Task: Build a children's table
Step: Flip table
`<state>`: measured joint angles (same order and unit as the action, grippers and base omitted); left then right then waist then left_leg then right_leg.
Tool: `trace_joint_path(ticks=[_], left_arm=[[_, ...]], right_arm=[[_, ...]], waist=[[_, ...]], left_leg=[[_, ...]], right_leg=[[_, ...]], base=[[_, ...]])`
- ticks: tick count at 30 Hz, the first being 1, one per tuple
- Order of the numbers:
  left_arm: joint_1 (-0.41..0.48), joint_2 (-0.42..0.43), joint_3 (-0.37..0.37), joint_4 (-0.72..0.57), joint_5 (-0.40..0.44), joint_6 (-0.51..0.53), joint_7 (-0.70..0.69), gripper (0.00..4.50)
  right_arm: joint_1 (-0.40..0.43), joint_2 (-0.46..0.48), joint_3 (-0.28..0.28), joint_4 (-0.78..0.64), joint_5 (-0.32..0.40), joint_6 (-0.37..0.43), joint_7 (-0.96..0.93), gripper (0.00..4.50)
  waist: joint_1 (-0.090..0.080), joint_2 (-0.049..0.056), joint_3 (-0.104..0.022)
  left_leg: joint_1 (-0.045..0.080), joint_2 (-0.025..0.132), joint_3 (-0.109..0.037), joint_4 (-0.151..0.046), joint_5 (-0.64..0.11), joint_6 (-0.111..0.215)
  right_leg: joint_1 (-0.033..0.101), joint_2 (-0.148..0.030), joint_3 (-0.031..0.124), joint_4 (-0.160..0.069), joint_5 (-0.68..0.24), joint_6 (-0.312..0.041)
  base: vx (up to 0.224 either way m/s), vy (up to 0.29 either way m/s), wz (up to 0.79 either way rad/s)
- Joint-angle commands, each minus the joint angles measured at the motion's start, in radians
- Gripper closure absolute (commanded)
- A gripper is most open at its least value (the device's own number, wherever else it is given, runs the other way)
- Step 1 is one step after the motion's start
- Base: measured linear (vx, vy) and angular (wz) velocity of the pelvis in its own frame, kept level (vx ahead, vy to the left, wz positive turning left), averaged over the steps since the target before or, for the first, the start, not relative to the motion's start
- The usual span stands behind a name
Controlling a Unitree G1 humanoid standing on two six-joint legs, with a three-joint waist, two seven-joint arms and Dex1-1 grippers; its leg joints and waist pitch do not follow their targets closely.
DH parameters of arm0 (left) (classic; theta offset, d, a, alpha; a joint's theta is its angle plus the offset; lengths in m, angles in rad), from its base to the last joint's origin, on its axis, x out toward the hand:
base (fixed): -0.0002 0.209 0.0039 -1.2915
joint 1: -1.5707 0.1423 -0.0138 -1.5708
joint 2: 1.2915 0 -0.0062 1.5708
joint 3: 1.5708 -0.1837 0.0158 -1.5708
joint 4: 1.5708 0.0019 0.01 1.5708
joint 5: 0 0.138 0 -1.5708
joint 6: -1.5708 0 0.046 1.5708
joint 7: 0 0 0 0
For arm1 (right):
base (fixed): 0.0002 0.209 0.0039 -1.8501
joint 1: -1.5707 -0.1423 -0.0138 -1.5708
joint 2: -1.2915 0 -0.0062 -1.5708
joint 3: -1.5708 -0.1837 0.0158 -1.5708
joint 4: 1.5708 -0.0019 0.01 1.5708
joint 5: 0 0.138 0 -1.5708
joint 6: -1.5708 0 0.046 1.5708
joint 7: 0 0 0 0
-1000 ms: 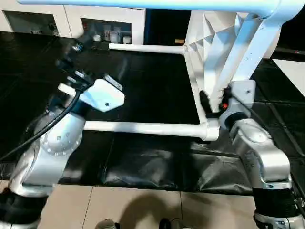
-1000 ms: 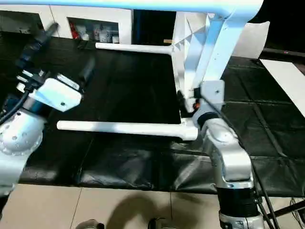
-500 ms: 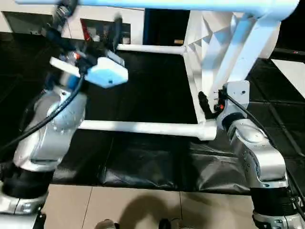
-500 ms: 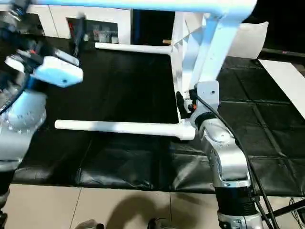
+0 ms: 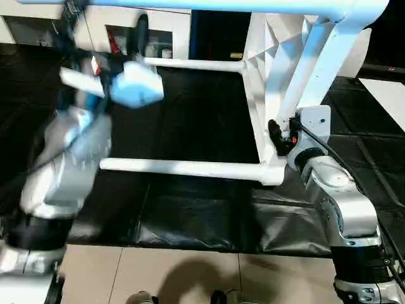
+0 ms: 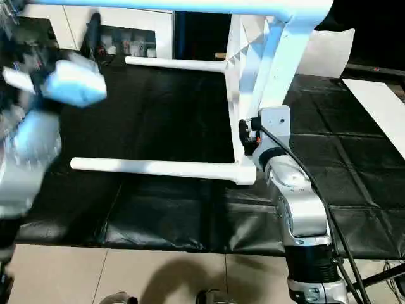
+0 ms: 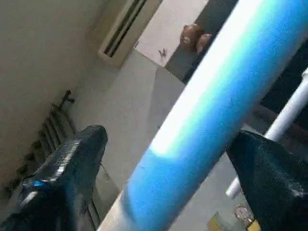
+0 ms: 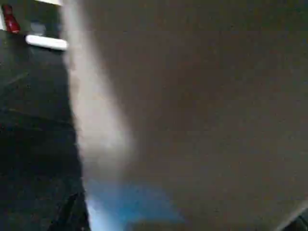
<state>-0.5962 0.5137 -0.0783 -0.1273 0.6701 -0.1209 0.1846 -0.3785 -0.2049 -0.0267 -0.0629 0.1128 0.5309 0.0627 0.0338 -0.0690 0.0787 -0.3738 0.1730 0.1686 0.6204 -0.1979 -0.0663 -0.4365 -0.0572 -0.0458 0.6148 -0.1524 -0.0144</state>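
The left claw (image 7: 168,139), at the upper left of the head views, stands wide open, its two black fingers (image 7: 72,163) set either side of the upper leg (image 5: 190,5) of the children's table (image 5: 269,57). In the left wrist view that leg runs between them with a gap on each side. Below the claw, the silver left forearm (image 5: 63,164) rises from the lower left corner. The table lies on its side on the black-covered desk (image 5: 202,120), right of centre. Its square top stands on edge with the ribbed underside facing left. Three legs point left: the upper one across the top edge of the frame, a far leg (image 5: 193,64) low over the desk at upper centre, and a near leg (image 5: 183,169) level across the middle. The near leg is seated in a round corner socket (image 5: 273,172). White cabinets (image 5: 171,22) stand behind the desk, and pale floor (image 5: 190,278) shows along the bottom. Just right of that socket the right claw (image 5: 276,134) sits against the lower edge of the upright top. Whether it is open or closed I cannot tell. Its silver forearm (image 5: 338,202) comes up from the lower right corner.
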Motion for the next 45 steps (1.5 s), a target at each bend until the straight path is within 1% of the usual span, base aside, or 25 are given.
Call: trace_joint_path(ticks=[1,5,9,14,18,20,21,22,23,24,25,26,27,29,30,31,32,33,35,36,37,40,41,44,45], left_arm=[[-0.021,-0.010,-0.005,0.029,0.001,-0.012,0.007,0.34],[-0.045,-0.014,-0.011,0.059,-0.018,-0.028,-0.004,0.79],[-0.044,-0.015,-0.012,0.063,-0.024,-0.033,-0.012,1.02],[-0.040,-0.020,-0.015,0.073,-0.034,-0.047,-0.033,1.33],[-0.051,-0.020,-0.008,0.087,-0.069,-0.041,-0.065,1.63],[-0.058,-0.028,0.002,0.093,-0.121,-0.028,-0.103,1.71],[-0.058,-0.046,0.017,0.097,-0.205,-0.015,-0.154,1.76],[-0.055,-0.060,0.029,0.099,-0.262,-0.004,-0.184,1.79],[-0.050,-0.067,0.042,0.100,-0.300,0.000,-0.198,1.82],[-0.049,-0.069,0.048,0.100,-0.313,0.002,-0.201,1.84],[-0.043,-0.075,0.060,0.100,-0.343,0.022,-0.224,1.85],[-0.043,-0.075,0.060,0.100,-0.343,0.022,-0.224,1.85],[-0.031,-0.094,0.088,0.100,-0.400,0.055,-0.250,1.85],[-0.022,-0.107,0.108,0.099,-0.447,0.088,-0.274,1.87],[-0.018,-0.111,0.117,0.100,-0.465,0.103,-0.290,1.89],[-0.016,-0.112,0.123,0.101,-0.483,0.120,-0.313,1.93],[-0.010,-0.113,0.132,0.103,-0.521,0.158,-0.363,1.93],[-0.007,-0.114,0.135,0.103,-0.536,0.175,-0.386,1.96],[0.004,-0.104,0.147,0.104,-0.579,0.220,-0.444,2.05],[0.012,-0.102,0.151,0.103,-0.594,0.241,-0.464,2.10],[0.020,-0.102,0.156,0.100,-0.608,0.262,-0.478,2.10],[0.039,-0.122,0.170,0.096,-0.637,0.319,-0.484,2.32],[0.046,-0.129,0.175,0.093,-0.650,0.339,-0.485,2.37],[0.065,-0.161,0.180,0.074,-0.688,0.395,-0.478,2.52],[0.074,-0.177,0.183,0.065,-0.701,0.428,-0.471,2.54]], right_arm=[[-0.021,-0.004,0.016,0.003,-0.003,-0.017,0.019,2.35],[-0.021,-0.002,0.017,0.004,-0.013,-0.019,0.022,2.50],[-0.021,-0.001,0.017,0.003,-0.016,-0.020,0.019,2.51],[-0.028,-0.010,0.021,0.008,-0.028,-0.022,0.025,2.52],[-0.050,-0.049,0.030,0.008,-0.049,-0.030,0.048,2.52],[-0.073,-0.093,0.032,0.014,-0.065,-0.034,0.073,2.52],[-0.109,-0.147,0.024,0.026,-0.065,-0.030,0.116,2.52],[-0.134,-0.183,0.019,0.033,-0.064,-0.026,0.148,2.52],[-0.166,-0.226,0.017,0.038,-0.057,-0.022,0.194,2.52],[-0.180,-0.245,0.017,0.041,-0.054,-0.020,0.215,2.52],[-0.219,-0.296,0.016,0.048,-0.046,-0.015,0.271,2.52],[-0.219,-0.296,0.016,0.048,-0.046,-0.015,0.271,2.52],[-0.280,-0.378,0.014,0.073,-0.036,-0.021,0.362,2.52],[-0.325,-0.435,0.011,0.093,-0.025,-0.022,0.429,2.52],[-0.347,-0.460,0.010,0.104,-0.016,-0.023,0.463,2.52],[-0.365,-0.480,0.009,0.116,-0.011,-0.028,0.490,2.52],[-0.404,-0.520,0.006,0.138,0.008,-0.037,0.548,2.52],[-0.419,-0.536,0.004,0.147,0.018,-0.041,0.573,2.52],[-0.509,-0.583,-0.017,0.194,0.054,-0.042,0.645,2.52],[-0.547,-0.608,-0.014,0.222,0.043,-0.062,0.665,2.52],[-0.579,-0.631,-0.003,0.249,0.026,-0.084,0.684,2.52],[-0.630,-0.654,0.019,0.292,0.010,-0.117,0.727,2.52],[-0.647,-0.657,0.023,0.306,0.010,-0.122,0.748,2.52],[-0.669,-0.628,-0.006,0.325,0.068,-0.102,0.789,2.52],[-0.677,-0.617,-0.013,0.338,0.073,-0.103,0.786,1.96]], waist=[[0.010,0.008,-0.075],[0.012,0.012,-0.075],[0.012,0.013,-0.075],[0.012,0.009,-0.071],[0.012,0.010,-0.071],[0.016,0.011,-0.071],[0.017,0.010,-0.072],[0.020,0.015,-0.072],[0.022,0.008,-0.074],[0.026,0.008,-0.074],[0.034,0.010,-0.076],[0.035,0.010,-0.076],[0.039,0.013,-0.077],[0.048,0.011,-0.076],[0.052,0.012,-0.075],[0.059,0.015,-0.071],[0.061,0.006,-0.071],[0.068,0.012,-0.070],[0.069,0.013,-0.068],[0.068,0.009,-0.069],[0.068,0.011,-0.065],[0.064,0.011,-0.063],[0.065,0.012,-0.062],[0.064,0.008,-0.060],[0.062,0.011,-0.061]], left_leg=[[0.004,0.033,-0.017,-0.075,-0.188,-0.015],[0.006,0.035,-0.018,-0.076,-0.185,-0.016],[0.006,0.036,-0.019,-0.076,-0.193,-0.021],[0.007,0.036,-0.018,-0.077,-0.208,-0.020],[0.008,0.035,-0.018,-0.078,-0.222,-0.025],[0.009,0.033,-0.018,-0.076,-0.219,-0.023],[0.009,0.033,-0.017,-0.075,-0.215,-0.019],[0.009,0.031,-0.017,-0.075,-0.204,-0.020],[0.007,0.031,-0.013,-0.072,-0.189,-0.009],[0.008,0.030,-0.012,-0.070,-0.180,-0.001],[0.001,0.026,-0.008,-0.066,-0.138,0.026],[-0.002,0.025,-0.007,-0.064,-0.125,0.035],[0.001,0.026,-0.005,-0.063,-0.117,0.042],[0.002,0.025,0.000,-0.058,-0.109,0.061],[0.001,0.024,-0.001,-0.057,-0.109,0.065],[0.005,0.025,0.001,-0.056,-0.128,0.068],[0.006,0.025,0.001,-0.056,-0.131,0.066],[0.011,0.028,-0.001,-0.058,-0.137,0.065],[0.011,0.029,-0.003,-0.058,-0.162,0.057],[0.015,0.030,-0.003,-0.057,-0.178,0.054],[0.014,0.030,-0.004,-0.056,-0.200,0.050],[0.014,0.030,-0.005,-0.053,-0.237,0.039],[0.014,0.029,-0.006,-0.052,-0.250,0.039],[0.013,0.029,-0.009,-0.051,-0.268,0.036],[0.010,0.029,-0.011,-0.053,-0.277,0.032]], right_leg=[[0.058,-0.066,0.042,-0.067,-0.273,-0.108],[0.058,-0.066,0.042,-0.066,-0.259,-0.119],[0.059,-0.066,0.042,-0.064,-0.256,-0.125],[0.056,-0.066,0.042,-0.069,-0.296,-0.115],[0.055,-0.065,0.041,-0.072,-0.323,-0.103],[0.056,-0.066,0.041,-0.072,-0.326,-0.102],[0.055,-0.065,0.041,-0.072,-0.321,-0.103],[0.057,-0.067,0.041,-0.069,-0.308,-0.118],[0.060,-0.065,0.042,-0.066,-0.286,-0.130],[0.061,-0.067,0.042,-0.064,-0.280,-0.137],[0.068,-0.069,0.044,-0.061,-0.256,-0.149],[0.070,-0.069,0.045,-0.061,-0.251,-0.152],[0.068,-0.070,0.045,-0.061,-0.248,-0.153],[0.067,-0.068,0.043,-0.062,-0.270,-0.167],[0.067,-0.068,0.044,-0.063,-0.282,-0.163],[0.059,-0.068,0.043,-0.070,-0.335,-0.147],[0.062,-0.069,0.040,-0.070,-0.370,-0.138],[0.057,-0.067,0.039,-0.071,-0.390,-0.133],[0.054,-0.067,0.035,-0.074,-0.436,-0.121],[0.050,-0.065,0.034,-0.078,-0.456,-0.116],[0.047,-0.066,0.033,-0.081,-0.488,-0.106],[0.042,-0.068,0.029,-0.087,-0.541,-0.093],[0.039,-0.065,0.028,-0.089,-0.562,-0.077],[0.036,-0.067,0.025,-0.094,-0.599,-0.056],[0.037,-0.065,0.022,-0.095,-0.610,-0.045]], base=[[0.000,0.000,0.00],[0.000,0.000,0.00],[0.000,0.000,0.00],[0.000,0.000,0.00],[0.000,0.000,0.00],[0.000,0.000,0.00],[0.000,0.000,0.00],[0.000,0.000,0.00],[0.000,0.000,0.00],[0.000,0.000,0.00],[0.000,0.000,0.00],[0.000,0.000,0.00],[0.000,0.000,0.00],[0.000,0.000,0.00],[0.000,0.000,0.00],[0.000,0.000,0.00],[0.000,0.000,0.00],[0.000,0.000,0.00],[0.000,0.000,0.00],[0.000,0.000,0.00],[0.000,0.000,0.00],[0.000,0.000,0.00],[0.000,0.000,0.00],[0.000,0.000,0.00],[0.000,0.000,0.00]])
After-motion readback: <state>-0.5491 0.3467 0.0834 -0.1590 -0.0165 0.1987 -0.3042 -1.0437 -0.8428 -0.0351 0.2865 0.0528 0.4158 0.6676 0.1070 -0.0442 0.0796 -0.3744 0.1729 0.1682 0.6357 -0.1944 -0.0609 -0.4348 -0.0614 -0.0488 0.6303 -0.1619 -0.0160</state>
